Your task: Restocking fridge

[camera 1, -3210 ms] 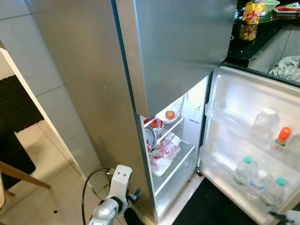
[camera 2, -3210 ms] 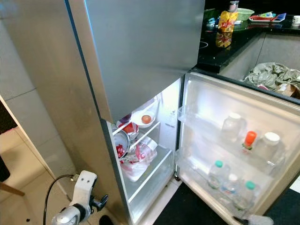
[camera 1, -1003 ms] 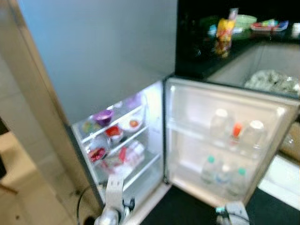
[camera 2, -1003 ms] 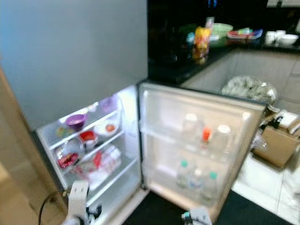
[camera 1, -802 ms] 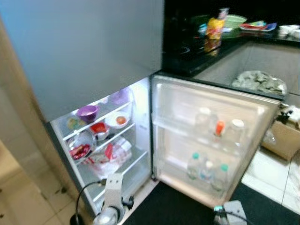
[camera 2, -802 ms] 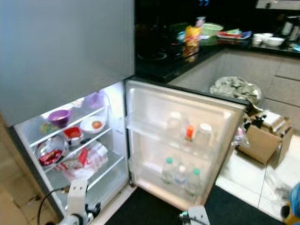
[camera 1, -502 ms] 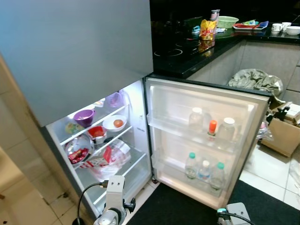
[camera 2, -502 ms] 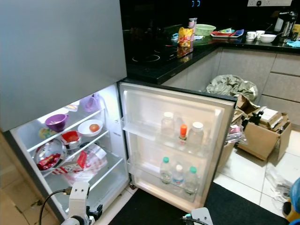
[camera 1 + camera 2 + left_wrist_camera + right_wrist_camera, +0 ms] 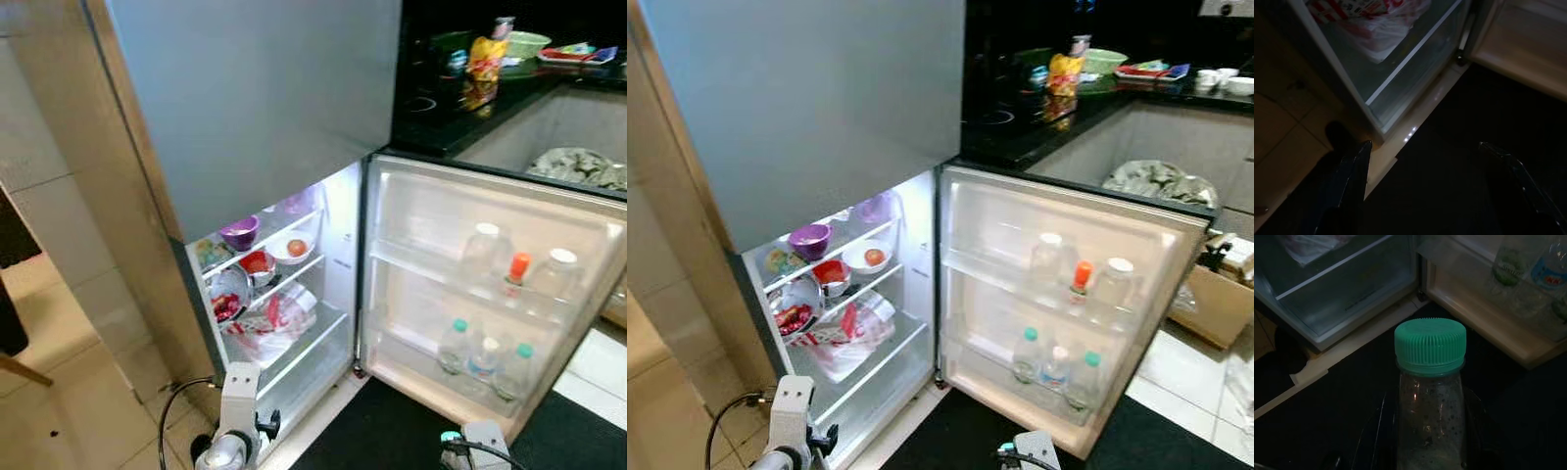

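**Bottle held before open fridge**

Right gripper [image 9: 1422,431] clamps a green-capped bottle [image 9: 1430,396], upright, low before the fridge [image 9: 823,117]. Left gripper [image 9: 1425,152] spread wide, empty, near the fridge's base. Fridge door [image 9: 1068,294] open, carrying bottles on its racks. Bowls on the fridge shelves.

green-capped clear bottle [image 9: 1430,396], purple bowl [image 9: 809,240], blk mat [image 9: 960,431]

The fridge [image 9: 803,108] stands with its door [image 9: 1068,294] swung out to its right. Bowls [image 9: 809,240] sit on its inner shelves, bottles [image 9: 1054,367] in the door racks. A counter [image 9: 1058,108] lies behind the door.
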Robot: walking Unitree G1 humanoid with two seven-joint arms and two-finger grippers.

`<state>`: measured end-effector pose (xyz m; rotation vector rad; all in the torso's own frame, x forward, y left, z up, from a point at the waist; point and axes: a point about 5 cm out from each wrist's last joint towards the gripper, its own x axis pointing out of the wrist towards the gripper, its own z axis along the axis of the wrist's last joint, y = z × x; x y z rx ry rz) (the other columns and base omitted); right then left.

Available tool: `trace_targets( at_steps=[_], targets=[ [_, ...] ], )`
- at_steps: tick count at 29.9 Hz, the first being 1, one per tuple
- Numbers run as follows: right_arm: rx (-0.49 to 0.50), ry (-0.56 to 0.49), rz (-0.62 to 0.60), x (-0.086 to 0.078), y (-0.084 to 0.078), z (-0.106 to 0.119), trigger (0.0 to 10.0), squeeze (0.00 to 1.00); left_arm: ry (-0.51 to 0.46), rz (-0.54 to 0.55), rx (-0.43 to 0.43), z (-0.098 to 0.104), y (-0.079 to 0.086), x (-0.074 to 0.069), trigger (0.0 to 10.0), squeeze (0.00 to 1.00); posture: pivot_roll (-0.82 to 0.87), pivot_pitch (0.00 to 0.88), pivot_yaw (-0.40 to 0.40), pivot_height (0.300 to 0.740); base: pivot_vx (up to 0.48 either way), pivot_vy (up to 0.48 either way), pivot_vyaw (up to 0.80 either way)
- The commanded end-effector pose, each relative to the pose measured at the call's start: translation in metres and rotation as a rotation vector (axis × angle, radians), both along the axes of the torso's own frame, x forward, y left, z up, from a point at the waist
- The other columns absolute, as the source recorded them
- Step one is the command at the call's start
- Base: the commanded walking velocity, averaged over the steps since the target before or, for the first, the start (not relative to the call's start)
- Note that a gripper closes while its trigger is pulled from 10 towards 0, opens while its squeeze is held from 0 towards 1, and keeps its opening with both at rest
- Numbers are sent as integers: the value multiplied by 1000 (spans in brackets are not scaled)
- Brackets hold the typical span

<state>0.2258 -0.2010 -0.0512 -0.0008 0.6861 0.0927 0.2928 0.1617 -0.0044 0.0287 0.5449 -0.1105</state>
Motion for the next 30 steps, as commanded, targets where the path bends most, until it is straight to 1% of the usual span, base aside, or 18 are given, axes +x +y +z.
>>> trace_targets(
  at_steps=[1, 3, 6, 9, 12, 15, 30],
  targets=[
    [9, 16, -39, -6, -4, -3, 10000, 0, 8, 0, 9, -4, 3, -4, 10000, 0, -59, 49, 60, 740, 0, 0, 0],
    [11, 23, -46, -8, -4, -5, 10000, 0, 7, -2, 6, -4, 3, -4, 10000, 0, -59, 48, 60, 740, 0, 0, 0],
    [18, 26, -60, -10, -4, -6, 10000, 0, 10, -16, -5, -4, 2, -5, 10000, 0, -60, 49, 64, 740, 282, 0, 0],
    [22, 29, -70, -12, -4, -7, 10000, 0, 11, -21, 1, -5, 0, -5, 10000, 0, -61, 48, 69, 740, 342, 0, 0],
    [35, 26, -105, -13, -7, -7, 10000, 0, 23, -52, 27, -6, -2, -6, 10000, 0, -61, 49, 72, 740, 351, 0, 0],
    [37, 24, -112, -13, -7, -7, 10000, 0, 23, -58, 29, -6, -3, -7, 10000, 0, -62, 49, 78, 740, 352, 0, -488],
    [44, 31, -136, -20, -10, -10, 10000, 0, 22, -74, 24, -5, -5, -5, 10000, 0, -71, 49, 86, 740, 355, 0, -706]
  ],
)
